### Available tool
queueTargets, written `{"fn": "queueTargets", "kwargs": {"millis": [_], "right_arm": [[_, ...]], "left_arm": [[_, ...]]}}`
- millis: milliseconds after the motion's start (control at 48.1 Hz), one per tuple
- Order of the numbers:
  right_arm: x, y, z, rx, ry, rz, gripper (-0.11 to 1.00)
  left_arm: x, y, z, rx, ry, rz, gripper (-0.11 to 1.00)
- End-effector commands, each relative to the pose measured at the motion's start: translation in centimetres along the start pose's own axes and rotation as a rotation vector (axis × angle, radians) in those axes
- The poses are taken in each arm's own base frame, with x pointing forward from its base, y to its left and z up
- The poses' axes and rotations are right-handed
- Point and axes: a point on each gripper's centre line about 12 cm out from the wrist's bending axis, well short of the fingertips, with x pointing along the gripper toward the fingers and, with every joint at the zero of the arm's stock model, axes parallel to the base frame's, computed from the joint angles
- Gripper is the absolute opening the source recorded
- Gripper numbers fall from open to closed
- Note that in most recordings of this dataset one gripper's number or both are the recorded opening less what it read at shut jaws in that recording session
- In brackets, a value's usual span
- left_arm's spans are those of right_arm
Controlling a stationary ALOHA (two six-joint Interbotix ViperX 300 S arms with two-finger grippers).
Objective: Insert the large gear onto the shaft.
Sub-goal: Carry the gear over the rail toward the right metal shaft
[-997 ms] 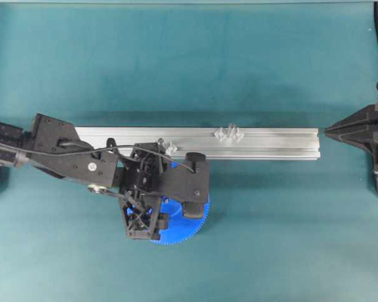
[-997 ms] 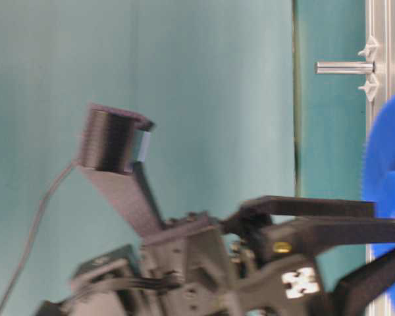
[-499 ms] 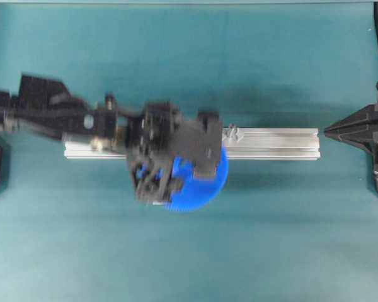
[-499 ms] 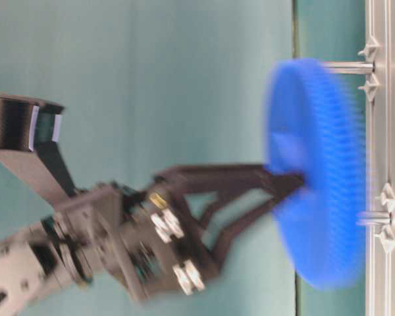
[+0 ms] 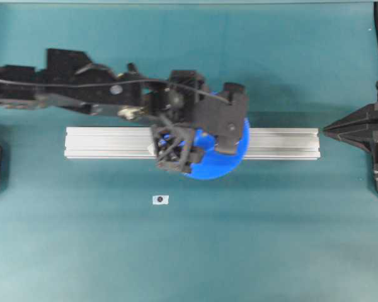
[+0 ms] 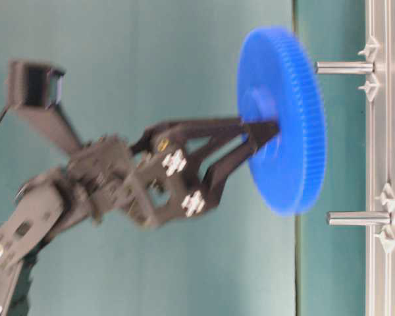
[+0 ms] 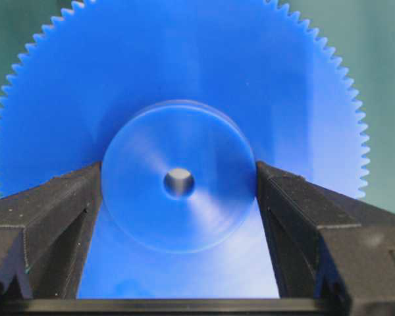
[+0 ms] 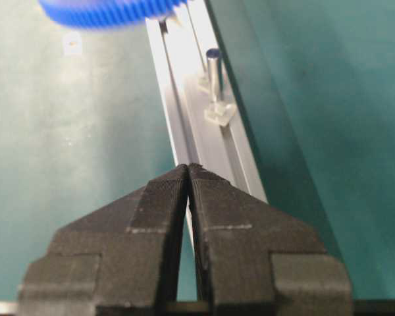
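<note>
Big flat bright-blue toothed plastic gear (image 6: 281, 118), hub pinched by left gripper (image 7: 179, 187), mid-frame above silvery rail (image 5: 107, 143); right gripper (image 8: 187, 172) pressed together.

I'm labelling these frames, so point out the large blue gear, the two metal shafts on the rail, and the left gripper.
large gear (image 7: 178, 184): left wrist view, raised hub.
upper shaft (image 6: 342, 67): table-level view, mid-length of the pin.
lower shaft (image 6: 357, 218): table-level view, mid-length of the pin.
left gripper (image 7: 178, 217): left wrist view, midway between the fingertips, clamped on the hub.
</note>
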Motion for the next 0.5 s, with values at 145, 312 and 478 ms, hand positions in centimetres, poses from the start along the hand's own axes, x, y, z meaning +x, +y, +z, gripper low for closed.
{"fn": "queueTargets", "kwargs": {"millis": [145, 312, 478], "right_arm": [[0.0, 0.1, 0.4, 0.009, -0.015, 0.002, 0.13], [-0.2, 0.1, 0.5, 0.009, -0.024, 0.003, 0.13], [-0.3, 0.1, 0.5, 0.009, -0.030, 0.004, 0.13]], "left_arm": [[0.2, 2.0, 2.6, 0.025, -0.065, 0.037, 0.78], [1.2, 2.4, 3.2, 0.041, -0.065, 0.040, 0.78], [2.2, 2.8, 3.1, 0.036, -0.052, 0.040, 0.78]]}}
